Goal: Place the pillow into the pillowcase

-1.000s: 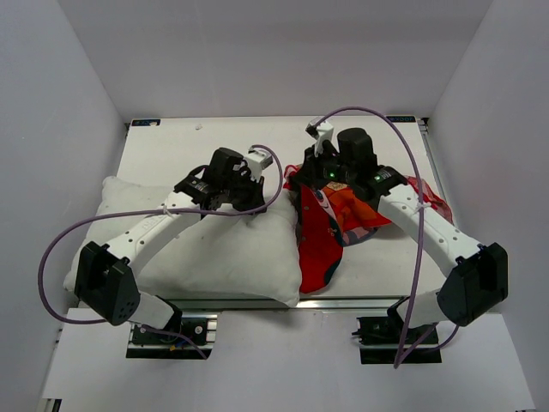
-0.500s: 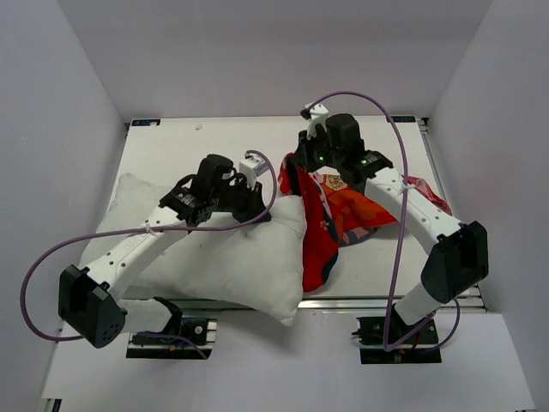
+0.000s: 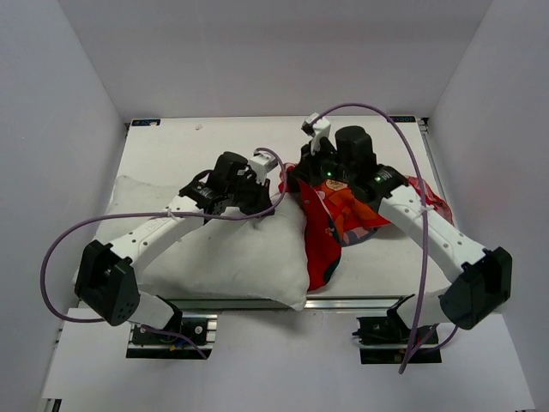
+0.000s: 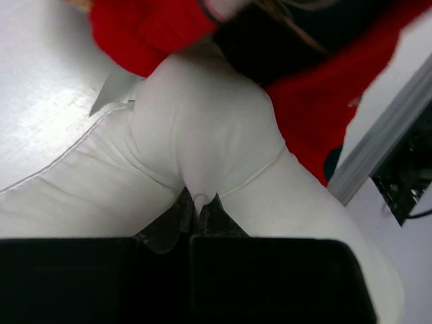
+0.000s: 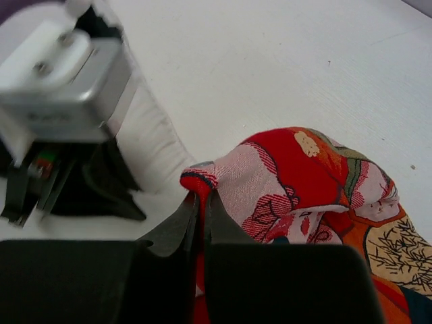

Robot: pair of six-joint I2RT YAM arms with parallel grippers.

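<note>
Right hand [image 5: 201, 197] on pillowcase [image 5: 290, 169] edge

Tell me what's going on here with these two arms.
Two robot arms are bagging a white pillow in a red pillowcase on the table. The left end effector pinches pillow fabric near the corner facing the case; the right end effector pinches the pillowcase's edge. That corner touches the red cloth, but almost all of the pillow lies outside.
</note>
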